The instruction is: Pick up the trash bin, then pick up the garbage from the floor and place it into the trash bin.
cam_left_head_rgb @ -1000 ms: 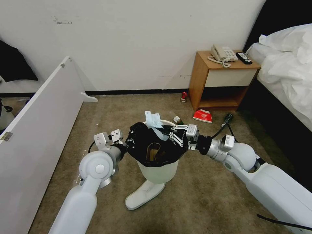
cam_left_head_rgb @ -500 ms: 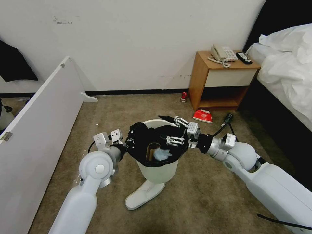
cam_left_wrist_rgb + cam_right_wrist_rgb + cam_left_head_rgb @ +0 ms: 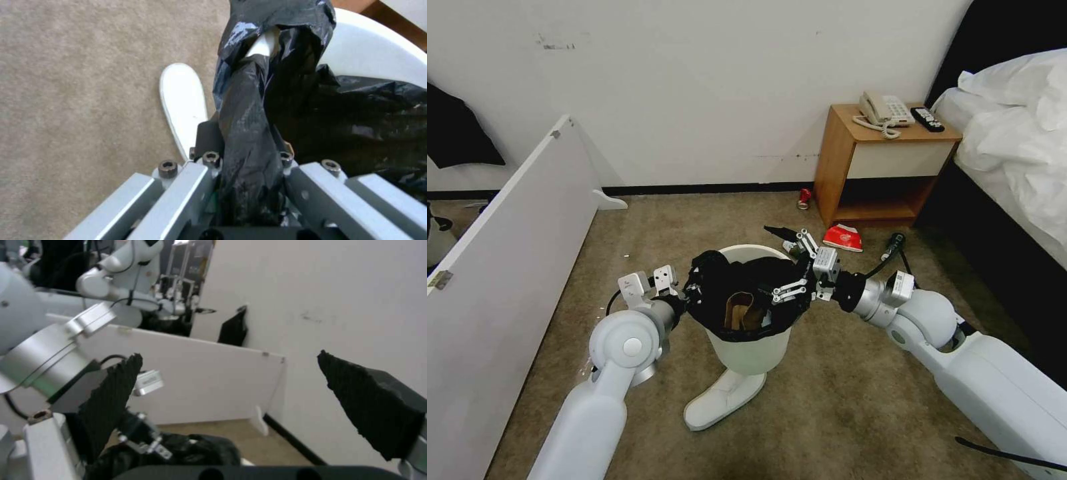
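Black crinkled plastic lines the trash bin (image 3: pixel 750 347), which we see in the head view held above the beige carpet (image 3: pixel 840 400) over a white slipper (image 3: pixel 720 400). Our left gripper (image 3: pixel 690 293) is clamped on the bag-covered rim at the bin's left side. Our right gripper (image 3: pixel 790 263) hangs over the bin's right rim, its fingers spread wide and holding nothing. Something brown, perhaps the paper bag (image 3: pixel 740 313), lies inside the bin. A red packet (image 3: pixel 843 237) and a red can (image 3: pixel 805 198) lie by the nightstand (image 3: pixel 880 163).

From the left wrist we see the bunched liner pinched between the left gripper's fingers (image 3: pixel 209 166), the slipper (image 3: pixel 184 103) below.

From the right wrist we see two ribbed black pads (image 3: pixel 111 396) well apart, nothing between them.
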Motion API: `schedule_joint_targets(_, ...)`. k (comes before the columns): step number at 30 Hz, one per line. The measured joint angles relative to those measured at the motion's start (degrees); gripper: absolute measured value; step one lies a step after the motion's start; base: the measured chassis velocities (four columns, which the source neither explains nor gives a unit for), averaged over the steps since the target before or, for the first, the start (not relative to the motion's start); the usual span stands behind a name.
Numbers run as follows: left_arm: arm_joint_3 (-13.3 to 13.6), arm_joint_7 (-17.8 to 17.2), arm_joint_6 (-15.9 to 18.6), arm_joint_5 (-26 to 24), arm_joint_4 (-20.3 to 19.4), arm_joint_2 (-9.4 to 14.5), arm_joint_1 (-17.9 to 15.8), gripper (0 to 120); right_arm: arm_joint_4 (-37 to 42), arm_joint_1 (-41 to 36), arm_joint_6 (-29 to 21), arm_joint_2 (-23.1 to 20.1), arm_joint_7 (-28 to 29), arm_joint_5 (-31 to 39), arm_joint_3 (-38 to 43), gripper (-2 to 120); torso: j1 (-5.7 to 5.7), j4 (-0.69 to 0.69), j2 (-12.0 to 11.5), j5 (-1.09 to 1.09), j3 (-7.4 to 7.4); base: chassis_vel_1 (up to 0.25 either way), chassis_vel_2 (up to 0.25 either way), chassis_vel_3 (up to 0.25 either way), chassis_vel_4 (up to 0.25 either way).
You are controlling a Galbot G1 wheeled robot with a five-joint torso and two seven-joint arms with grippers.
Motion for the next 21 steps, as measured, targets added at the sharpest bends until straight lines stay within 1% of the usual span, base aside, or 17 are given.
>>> schedule_joint_targets(4, -0.9, -0.2, 0.0, 0.1, -0.2, -0.1, 0.1, 5, 0.3, -0.1, 0.0, 0.2, 0.6, 0.2, 1.2, 100, 0.0, 0.0, 0.0, 0.0, 0.0, 0.0, 0.0, 0.0, 0.0)
schedule_joint_targets(6, -3.1, -0.8, 0.0, -0.2, -1.2, -0.1, 0.3, 5, 0.9, -0.4, -0.2, 0.9, 4.1, 0.9, 4.5, 100, 0.0, 0.01, 0.0, 0.0, 0.0, 0.0, 0.0, 0.0, 0.0)
schedule_joint_targets(7, -3.1, -0.8, 0.0, -0.2, -1.2, -0.1, 0.3, 5, 0.9, -0.4, -0.2, 0.9, 4.1, 0.9, 4.5, 100, 0.0, 0.01, 0.0, 0.0, 0.0, 0.0, 0.0, 0.0, 0.0)
schedule_joint_targets(9, -4.6, -1.2, 0.0, -0.3, -1.8, 0.0, 0.4, 5, 1.3, -0.4, -0.5, 1.4, 6.2, 2.3, 8.0, 100, 0.0, 0.01, 0.0, 0.0, 0.0, 0.0, 0.0, 0.0, 0.0)
schedule_joint_targets(10, -4.6, -1.2, 0.0, -0.3, -1.8, 0.0, 0.4, 5, 1.3, -0.4, -0.5, 1.4, 6.2, 2.3, 8.0, 100, 0.0, 0.01, 0.0, 0.0, 0.0, 0.0, 0.0, 0.0, 0.0)
schedule_joint_targets(11, -5.0, -1.4, 0.0, -0.3, -2.1, 0.2, 0.5, 5, 1.5, -0.4, -0.9, 1.8, 6.9, 3.1, 10.4, 100, 0.0, 0.01, 0.0, 0.0, 0.0, 0.0, 0.0, 0.0, 0.0)
schedule_joint_targets(12, -5.0, -1.4, 0.0, -0.3, -2.1, 0.2, 0.5, 5, 1.5, -0.4, -0.9, 1.8, 6.9, 3.1, 10.4, 100, 0.0, 0.01, 0.0, 0.0, 0.0, 0.0, 0.0, 0.0, 0.0)
schedule_joint_targets(15, -5.6, -1.8, 0.0, 0.1, -2.6, 0.0, 0.7, 5, 2.0, -1.2, -1.7, 2.0, 8.3, 4.8, 16.4, 100, 0.0, 0.0, 0.0, 0.0, 0.0, 0.0, 0.0, 0.0, 0.0)
schedule_joint_targets(19, -6.0, -2.3, 0.0, 0.3, -3.0, 0.0, 0.9, 5, 1.9, -2.3, -2.5, 2.1, 9.0, 5.1, 19.4, 100, 0.0, 0.0, 0.0, 0.0, 0.0, 0.0, 0.0, 0.0, 0.0)
schedule_joint_targets(20, -6.5, -2.5, 0.0, 0.3, -3.4, 0.1, 1.0, 5, 1.6, -3.4, -4.1, 2.2, 10.7, 5.0, 21.2, 100, 0.0, 0.0, 0.0, 0.0, 0.0, 0.0, 0.0, 0.0, 0.0)
schedule_joint_targets(21, -6.5, -2.5, 0.0, 0.3, -3.4, 0.1, 1.0, 5, 1.6, -3.4, -4.1, 2.2, 10.7, 5.0, 21.2, 100, 0.0, 0.0, 0.0, 0.0, 0.0, 0.0, 0.0, 0.0, 0.0)
